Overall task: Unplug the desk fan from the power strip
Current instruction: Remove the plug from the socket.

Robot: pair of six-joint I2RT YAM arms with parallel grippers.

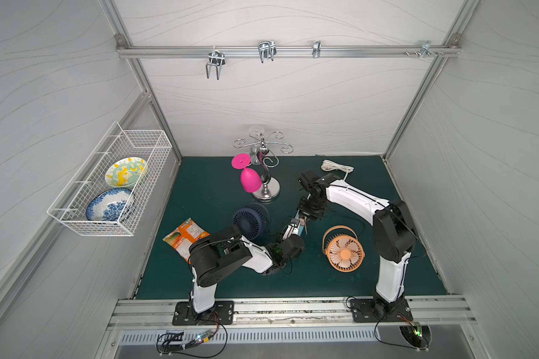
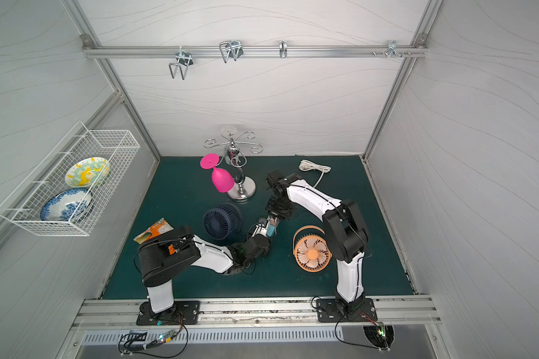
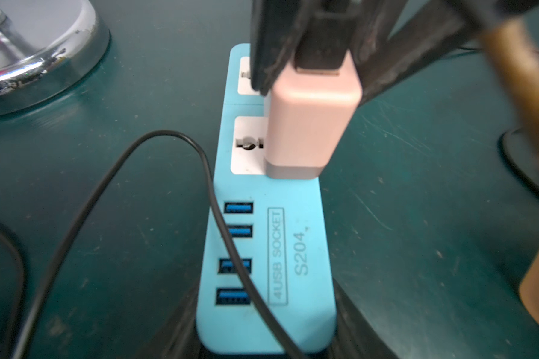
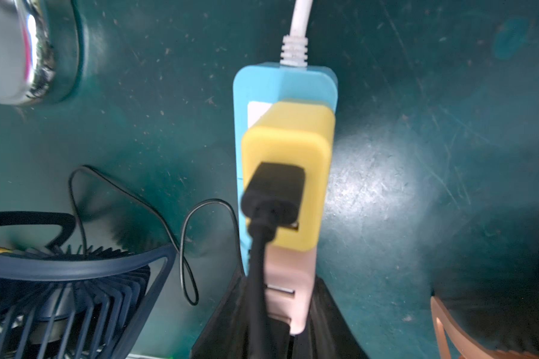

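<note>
The light-blue power strip (image 3: 296, 217) lies on the green mat, and my left gripper (image 3: 266, 342) is shut on its USB end. A pink plug adapter (image 3: 308, 124) stands over the nearer white socket, tilted, with its prongs hidden. My right gripper (image 4: 290, 326) is shut on that adapter from above. Its thin black cable (image 3: 106, 186) loops over the USB ports. The navy-blue desk fan (image 1: 251, 220) stands just left of the strip. In both top views the two grippers meet at the strip (image 2: 270, 230).
A yellow adapter (image 4: 287, 149) with a black plug fills the far socket. The strip's white cord (image 1: 338, 167) runs to the back. An orange fan (image 1: 344, 250) sits at the right, a chrome glass stand (image 1: 265, 189) with a pink glass (image 1: 250, 180) behind, a snack packet (image 1: 184, 236) at the left.
</note>
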